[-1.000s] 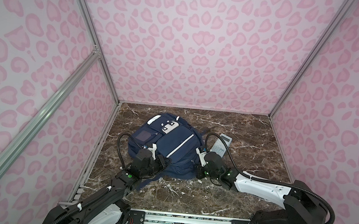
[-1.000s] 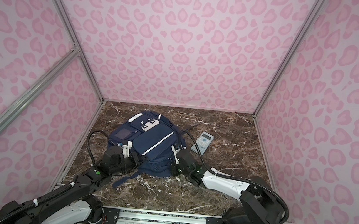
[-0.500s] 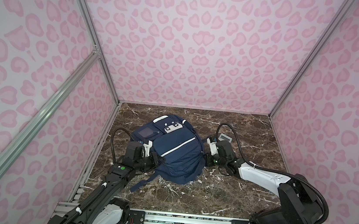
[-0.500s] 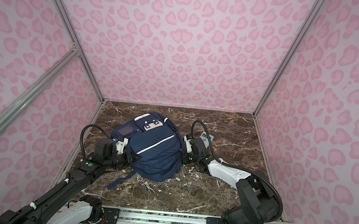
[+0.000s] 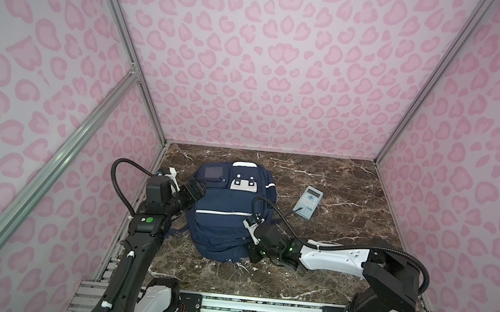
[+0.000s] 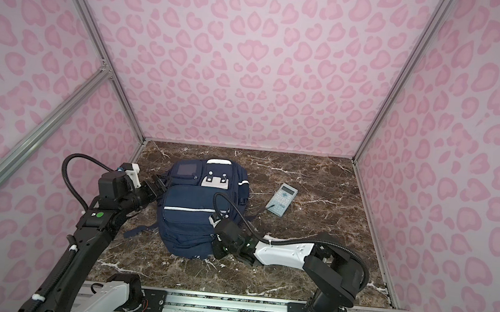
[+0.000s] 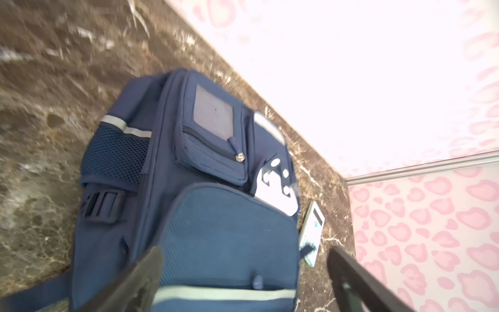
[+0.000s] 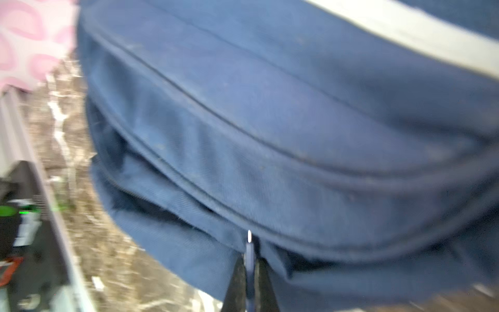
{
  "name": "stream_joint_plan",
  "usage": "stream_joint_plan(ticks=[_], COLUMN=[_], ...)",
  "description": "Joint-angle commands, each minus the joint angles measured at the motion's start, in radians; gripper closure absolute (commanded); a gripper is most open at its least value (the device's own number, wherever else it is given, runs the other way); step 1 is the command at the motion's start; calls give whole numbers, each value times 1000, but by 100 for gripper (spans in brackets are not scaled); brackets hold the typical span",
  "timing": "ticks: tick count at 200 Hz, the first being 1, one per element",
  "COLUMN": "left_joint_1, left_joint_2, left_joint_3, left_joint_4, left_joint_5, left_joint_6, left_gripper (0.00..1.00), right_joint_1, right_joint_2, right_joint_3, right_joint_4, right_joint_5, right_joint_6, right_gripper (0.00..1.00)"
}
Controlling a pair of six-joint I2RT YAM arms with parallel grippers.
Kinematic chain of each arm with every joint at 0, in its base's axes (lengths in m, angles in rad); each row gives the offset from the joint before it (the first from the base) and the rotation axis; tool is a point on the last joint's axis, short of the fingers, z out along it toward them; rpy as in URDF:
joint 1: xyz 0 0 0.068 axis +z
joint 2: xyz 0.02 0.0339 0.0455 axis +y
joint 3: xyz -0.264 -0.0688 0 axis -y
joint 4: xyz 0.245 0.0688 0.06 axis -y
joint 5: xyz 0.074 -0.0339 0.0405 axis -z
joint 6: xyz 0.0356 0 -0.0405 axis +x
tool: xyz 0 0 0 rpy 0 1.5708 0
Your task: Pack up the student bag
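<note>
Near the tabletop's left edge, the left gripper [image 5: 196, 189] gapes empty beside the bag [image 5: 223, 217], which lies flat, left of centre. At its near corner the right gripper [image 8: 249, 270] pinches a zip pull [image 8: 249, 250]. Over to the right, the calculator [image 5: 308, 202] lies outside the bag. Packing, I'd say, has barely begun.

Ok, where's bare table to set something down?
Widest: bare table between the calculator and the right wall, back to the far wall. Also the near strip between the student bag and the front rail. Crowded: left arm fills the bag's left side; right arm crosses near right.
</note>
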Motion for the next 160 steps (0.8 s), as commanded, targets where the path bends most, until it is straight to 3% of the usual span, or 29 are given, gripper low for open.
stream_joint_plan(ticks=[1,16,52,70,99,111,125,136,160], left_joint_1=[-8,-72,-297,-356,-359,-359,-359,-360,-368], left_joint_2=[-72,-146,-321,-365,-292,-223,-123,-39,84], left_joint_3=[-106,-238,-498,-549,-564,-532,-495,-448,-322], left_joint_4=[-39,41,200,201,318,335,381,411,262], left_joint_5=[105,174,45,-90,-164,-169,-143,-85,-35], left_joint_6=[-120,-275,-629,-683,-665,-623,-561,-495,-357], left_gripper=[14,15,13,10,13,25,54,94,97], right_joint_1=[-3,-5,-18,-14,-3,-3,-5,-16,-76], right_joint_2=[22,36,77,76,84,82,75,66,29], right_joint_3=[27,48,95,100,92,93,95,89,45], right_joint_4=[93,94,60,66,97,93,68,46,-8], right_joint_5=[9,-13,-25,-50,-141,-171,-164,-150,-73], right_joint_6=[15,3,-33,-37,-99,-119,-132,-139,-114], right_gripper=[100,100,100,100,100,100,100,100,100])
